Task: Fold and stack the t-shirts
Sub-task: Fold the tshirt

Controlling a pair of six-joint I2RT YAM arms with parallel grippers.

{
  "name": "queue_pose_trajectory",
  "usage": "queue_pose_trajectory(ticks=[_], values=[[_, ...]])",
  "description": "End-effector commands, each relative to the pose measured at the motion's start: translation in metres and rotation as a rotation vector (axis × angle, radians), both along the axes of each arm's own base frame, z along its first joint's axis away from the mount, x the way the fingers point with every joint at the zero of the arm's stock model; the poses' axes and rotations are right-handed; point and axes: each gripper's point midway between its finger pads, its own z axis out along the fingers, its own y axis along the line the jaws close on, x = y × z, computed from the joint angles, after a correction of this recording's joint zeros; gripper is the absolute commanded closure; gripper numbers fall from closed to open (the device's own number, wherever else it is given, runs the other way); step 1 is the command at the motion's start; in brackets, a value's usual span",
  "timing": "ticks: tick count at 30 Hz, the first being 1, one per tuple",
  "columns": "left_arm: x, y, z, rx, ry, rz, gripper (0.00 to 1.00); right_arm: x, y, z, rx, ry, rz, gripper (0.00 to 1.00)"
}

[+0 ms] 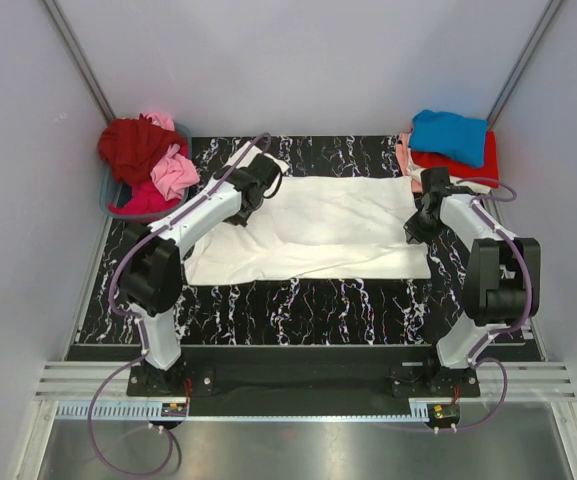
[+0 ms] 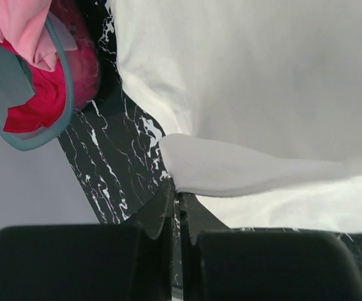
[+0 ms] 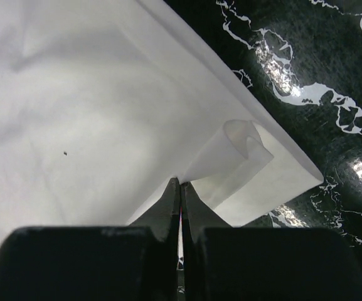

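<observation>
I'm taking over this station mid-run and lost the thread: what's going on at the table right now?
Both arms are working one white t-shirt, spread out on the black marbled table. The left gripper is shut on a fold at the shirt's left end, and the right gripper pinches a fold at its right end. Unfolded shirts are heaped in the basket at far left. At far right, a blue shirt tops the folded stack.

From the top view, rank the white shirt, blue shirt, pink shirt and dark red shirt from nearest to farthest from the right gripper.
1. The white shirt: mid-table, pinched in the right gripper.
2. The blue shirt: back right corner, just beyond that gripper.
3. The pink shirt: back left, across the table.
4. The dark red shirt: back left, outermost.
</observation>
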Motion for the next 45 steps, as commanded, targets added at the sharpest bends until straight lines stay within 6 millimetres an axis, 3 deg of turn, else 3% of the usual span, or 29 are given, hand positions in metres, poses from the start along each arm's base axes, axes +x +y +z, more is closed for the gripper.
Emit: queue_pose_trajectory(ticks=[1,4,11,15,17,18,20,22,23,24,25,26,28,29,30,31,33,34,36,37,38,39,40,41,42,45], values=[[0.027,0.01,0.015,0.011,-0.061,0.023,1.0,0.024,-0.008,0.008,-0.022,-0.05,-0.003,1.0],[0.037,0.014,0.015,0.026,-0.073,0.033,1.0,0.031,-0.02,0.003,-0.016,-0.047,-0.032,1.0],[0.055,0.022,0.018,0.096,-0.096,0.063,1.0,0.043,-0.016,-0.001,0.009,-0.04,0.001,1.0],[0.063,0.031,0.008,0.129,-0.081,0.083,1.0,0.048,-0.017,-0.013,0.009,0.001,0.03,0.97],[0.065,0.039,0.003,0.154,-0.068,0.111,0.98,0.055,-0.016,-0.012,0.018,-0.002,0.05,0.8],[0.065,0.046,-0.009,0.177,-0.031,0.131,0.91,0.056,-0.018,-0.015,0.018,0.01,0.05,0.43],[0.067,0.053,-0.015,0.187,-0.024,0.176,0.79,0.062,-0.025,-0.012,-0.001,0.005,0.044,0.18],[0.066,0.059,-0.009,0.183,-0.034,0.219,0.45,0.065,-0.035,-0.004,-0.017,-0.007,0.029,0.04],[0.065,0.059,0.0,0.153,-0.068,0.252,0.34,0.063,-0.04,0.003,-0.027,-0.01,0.021,0.0],[0.064,0.06,0.006,0.142,-0.089,0.263,0.22,0.063,-0.047,0.008,-0.035,-0.02,0.009,0.0],[0.061,0.06,0.011,0.127,-0.098,0.27,0.19,0.06,-0.052,0.013,-0.047,-0.024,0.005,0.0],[0.058,0.059,0.026,0.083,-0.142,0.295,0.16,0.057,-0.058,0.026,-0.072,-0.047,-0.007,0.0],[0.043,0.062,0.034,0.049,-0.154,0.325,0.13,0.042,-0.065,0.031,-0.091,-0.044,-0.029,0.0],[0.034,0.059,0.048,-0.027,-0.195,0.353,0.12,0.036,-0.065,0.047,-0.094,-0.087,-0.037,0.0],[0.028,0.057,0.051,-0.075,-0.209,0.363,0.11,0.031,-0.064,0.051,-0.094,-0.102,-0.042,0.0],[0.012,0.059,0.037,-0.09,-0.175,0.372,0.1,0.016,-0.06,0.041,-0.079,-0.08,-0.053,0.0],[-0.004,0.047,0.042,-0.242,-0.201,0.393,0.08,0.004,-0.049,0.05,-0.027,-0.131,-0.049,0.0],[-0.023,0.049,0.02,-0.247,-0.15,0.403,0.07,-0.012,-0.042,0.036,0.004,-0.098,-0.057,0.0],[-0.039,0.039,0.015,-0.371,-0.157,0.418,0.05,-0.023,-0.028,0.032,0.071,-0.114,-0.042,0.0],[-0.058,0.044,-0.011,-0.369,-0.105,0.436,0.03,-0.039,-0.025,0.016,0.085,-0.076,-0.05,0.01],[-0.066,0.038,-0.014,-0.448,-0.102,0.45,0.03,-0.041,-0.014,0.017,0.138,-0.099,-0.029,0.02],[-0.064,0.04,-0.02,-0.498,-0.122,0.481,0.03,-0.046,-0.012,0.012,0.147,-0.094,-0.03,0.04],[-0.08,0.046,-0.043,-0.506,-0.078,0.517,0.03,-0.057,-0.009,0.001,0.159,-0.067,-0.031,0.06],[-0.078,0.039,-0.041,-0.602,-0.1,0.524,0.03,-0.058,-0.009,-0.001,0.159,-0.072,-0.03,0.07],[-0.089,0.049,-0.059,-0.61,-0.077,0.57,0.03,-0.06,-0.008,-0.004,0.16,-0.069,-0.025,0.12],[-0.09,0.056,-0.062,-0.689,-0.108,0.629,0.05,-0.067,-0.009,-0.014,0.156,-0.047,-0.018,0.18]])
